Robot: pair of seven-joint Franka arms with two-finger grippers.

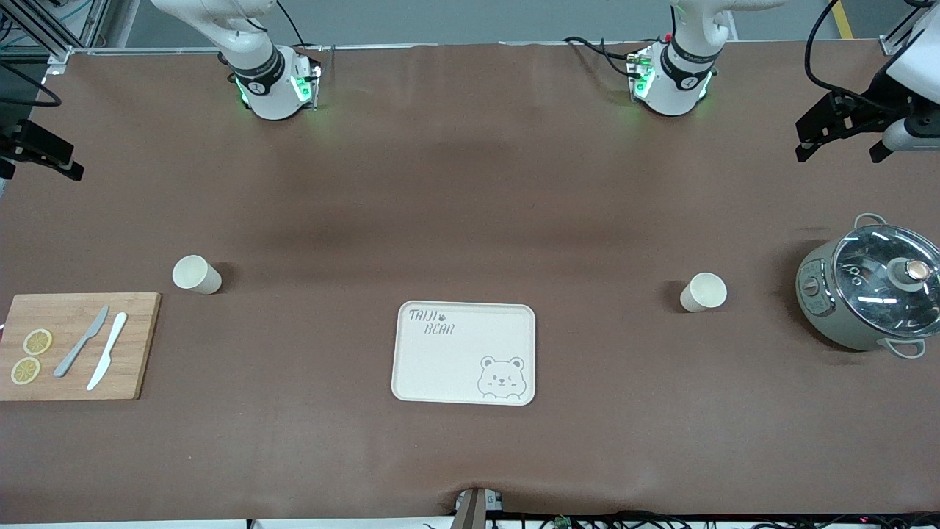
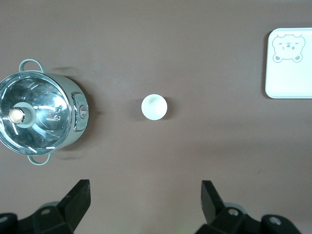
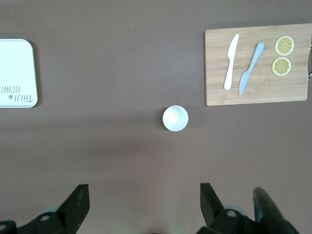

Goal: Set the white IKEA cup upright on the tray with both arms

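Observation:
Two white cups stand upright on the brown table. One cup is toward the left arm's end, beside the pot. The other cup is toward the right arm's end, beside the cutting board. Between them, nearer the front camera, lies the cream tray with nothing on it. My left gripper hangs open high over the table near the pot. My right gripper hangs open high over the table's other end. Neither touches a cup.
A grey pot with a glass lid stands at the left arm's end. A wooden cutting board with two knives and two lemon slices lies at the right arm's end. The arm bases stand along the table's edge farthest from the camera.

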